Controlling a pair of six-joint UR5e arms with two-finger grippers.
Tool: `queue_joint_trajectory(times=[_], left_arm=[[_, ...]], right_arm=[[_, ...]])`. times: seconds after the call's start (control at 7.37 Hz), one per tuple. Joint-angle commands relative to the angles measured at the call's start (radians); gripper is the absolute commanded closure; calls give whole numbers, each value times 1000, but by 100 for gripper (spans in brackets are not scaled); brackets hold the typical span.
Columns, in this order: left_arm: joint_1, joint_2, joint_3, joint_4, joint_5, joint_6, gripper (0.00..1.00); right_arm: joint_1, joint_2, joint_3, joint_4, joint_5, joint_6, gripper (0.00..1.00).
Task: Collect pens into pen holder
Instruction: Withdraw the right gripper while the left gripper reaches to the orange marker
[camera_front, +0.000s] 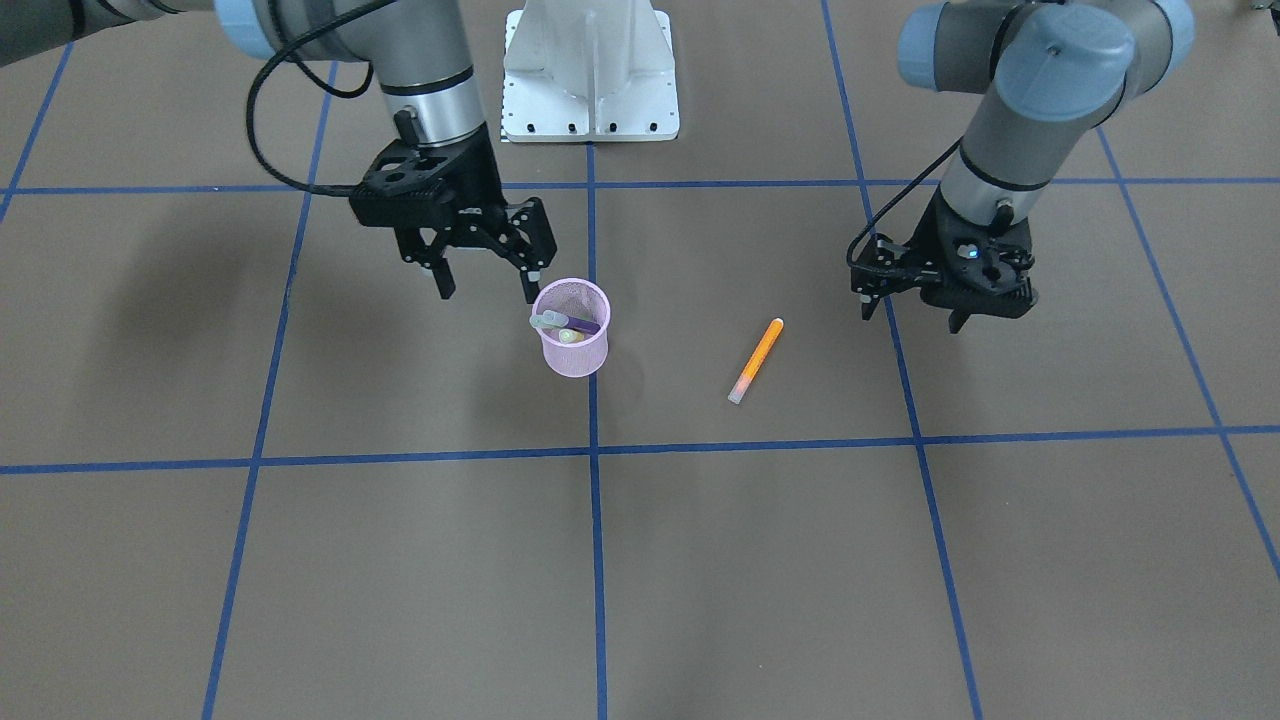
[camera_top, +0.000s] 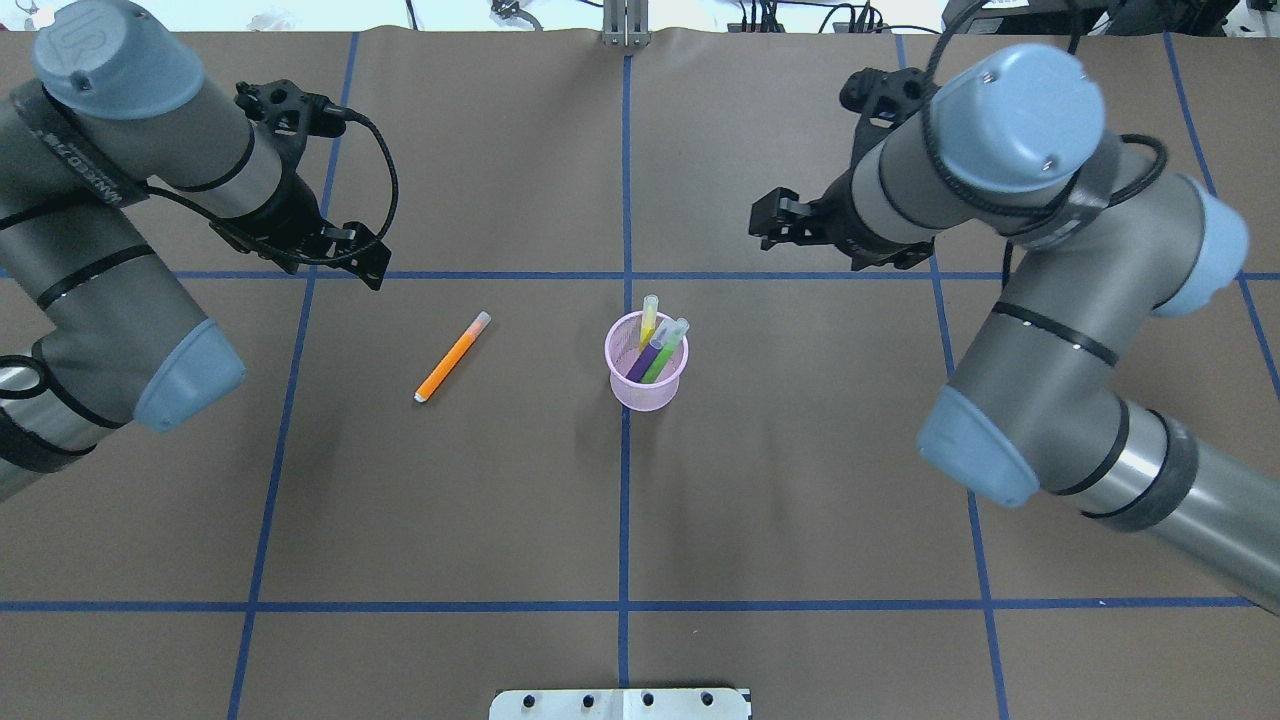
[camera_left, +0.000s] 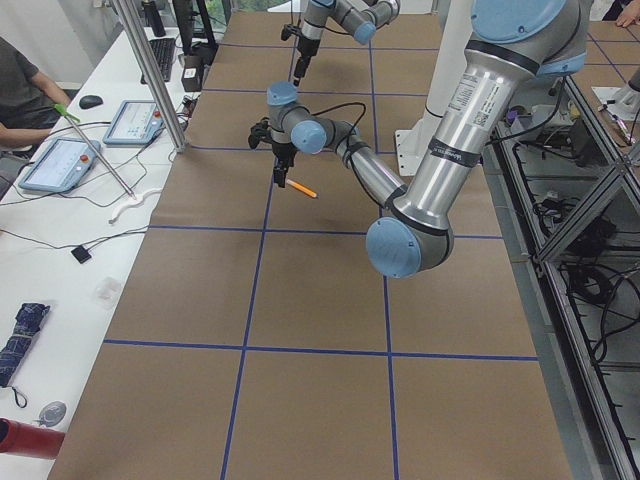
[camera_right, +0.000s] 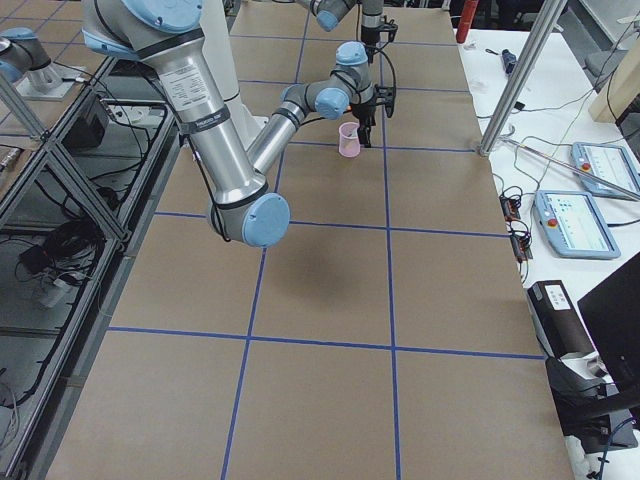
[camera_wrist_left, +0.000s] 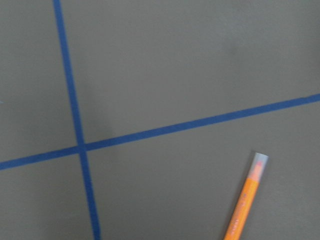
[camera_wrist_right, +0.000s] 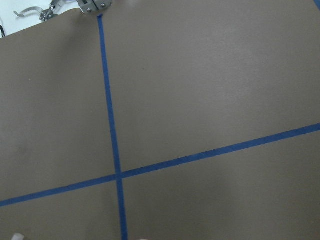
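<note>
The pink mesh pen holder (camera_front: 571, 327) stands upright near the table's middle and holds the purple, yellow and green pens (camera_top: 655, 345). The orange pen (camera_front: 756, 360) lies flat on the brown table surface, apart from the cup; it also shows in the overhead view (camera_top: 452, 357) and at the lower right of the left wrist view (camera_wrist_left: 245, 200). My right gripper (camera_front: 487, 292) is open and empty, hovering well above the table, off to the side of the cup. My left gripper (camera_front: 912, 315) is open and empty, above the table beside the orange pen, not touching it.
The white metal base (camera_front: 590, 75) stands at the robot's side of the table. Blue tape lines (camera_front: 594, 450) form a grid on the brown surface. A side bench with tablets (camera_left: 60, 160) and a seated person lies beyond the table's far edge.
</note>
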Motion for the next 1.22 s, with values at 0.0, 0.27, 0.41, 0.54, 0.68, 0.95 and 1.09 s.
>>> queue_joint_trajectory(times=[0.0,0.27,0.41,0.54,0.68,0.95,1.09], left_arm=[[55,-122,136,77,-18,156,8],[122,-210,202,193,-3,251,16],[139,-233,247,194,20,323,18],[159,-299,334,196,72,373,21],[158,-310,353,199,77,425,32],[161,-313,379,191,94,488,33],[169,-313,397,187,115,488,36]], right_arm=[[163,-147,-11,-1,225,-261,2],[235,-201,-56,-1,278,-397,2],[263,-227,-76,-1,295,-470,2],[286,-255,-82,-1,309,-541,2],[288,-258,-85,1,314,-552,2],[288,-266,-84,5,306,-551,2],[288,-266,-85,7,304,-551,2]])
